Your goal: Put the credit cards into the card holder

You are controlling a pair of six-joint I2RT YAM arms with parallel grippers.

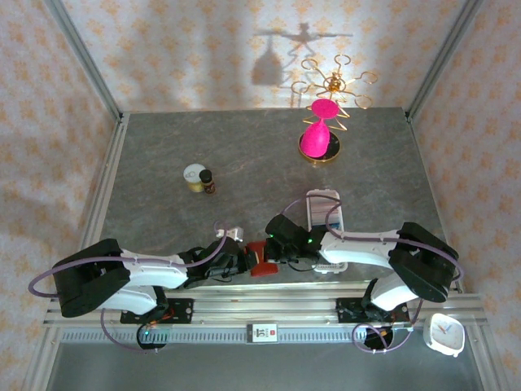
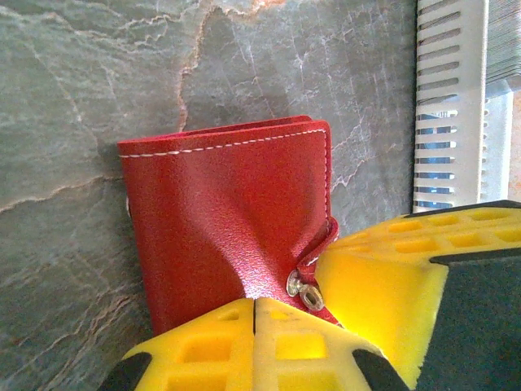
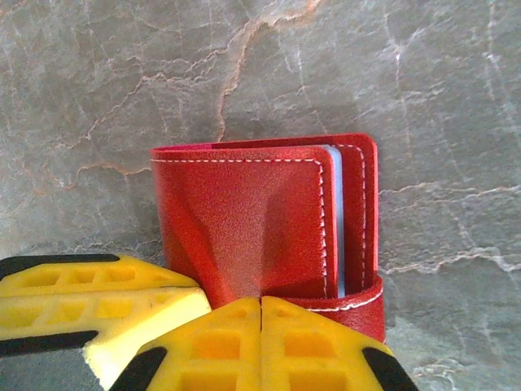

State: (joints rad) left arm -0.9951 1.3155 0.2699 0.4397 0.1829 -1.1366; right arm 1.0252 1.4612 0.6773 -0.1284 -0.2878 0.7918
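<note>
The red card holder [image 1: 262, 267] lies on the grey stone-look table [image 1: 155, 220] close to its near edge, caught between the two arms and just left of the white slotted tray [image 1: 326, 213]. The left gripper [image 2: 255, 316] has its yellow fingers pressed together on the holder's near edge, beside the silver snap [image 2: 298, 286], and the leather puckers into a crease running up from the pinch. The right gripper [image 3: 260, 316] is clamped the same way, its fingers meeting with no gap on the cover and making a like crease. From the right wrist, the cover stands a little apart from the back flap, and the pale blue edge of a card [image 3: 337, 220] shows in the slit between them. Each wrist view also catches the other gripper's yellow pad alongside its own.
</note>
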